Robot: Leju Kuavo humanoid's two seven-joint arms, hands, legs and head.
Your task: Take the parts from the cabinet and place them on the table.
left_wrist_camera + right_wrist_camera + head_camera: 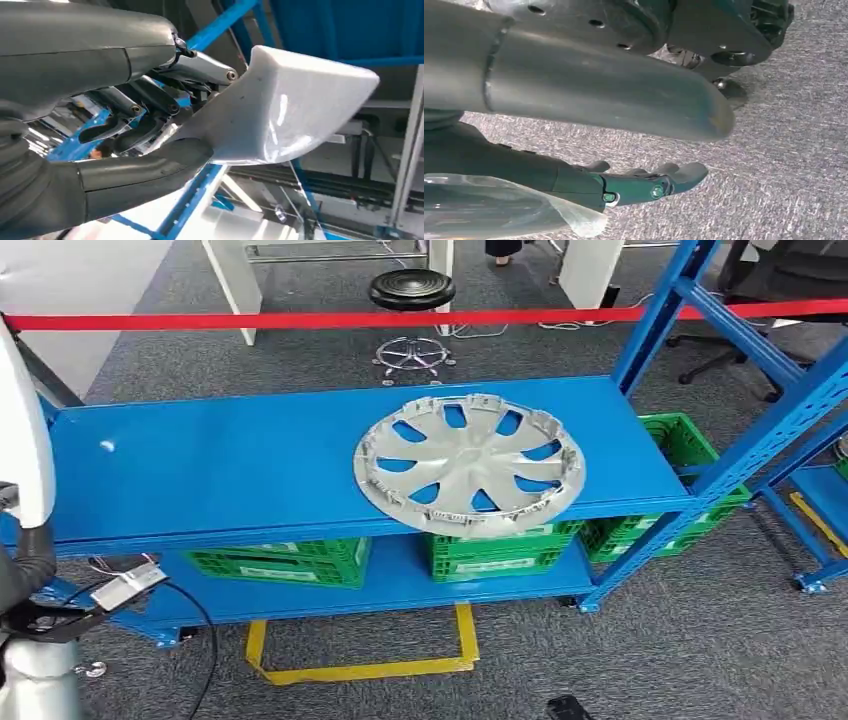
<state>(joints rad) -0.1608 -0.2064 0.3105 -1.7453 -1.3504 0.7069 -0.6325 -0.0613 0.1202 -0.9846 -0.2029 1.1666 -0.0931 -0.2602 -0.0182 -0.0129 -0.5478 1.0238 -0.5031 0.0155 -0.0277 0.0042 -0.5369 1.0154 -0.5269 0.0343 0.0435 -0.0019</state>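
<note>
No legible text anywhere. Pale labels on the green plastic crates [275, 562] under the blue metal shelf [220, 465]: too blurred to read.

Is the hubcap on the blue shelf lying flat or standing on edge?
Lying flat. The silver hubcap rests on the blue shelf, clip side up, its near rim overhanging the front edge.

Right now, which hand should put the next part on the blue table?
Left. The left hand already grips a white molded part, beside the blue table where the hubcap lies. The right hand hangs open over grey carpet, holding nothing.
</note>
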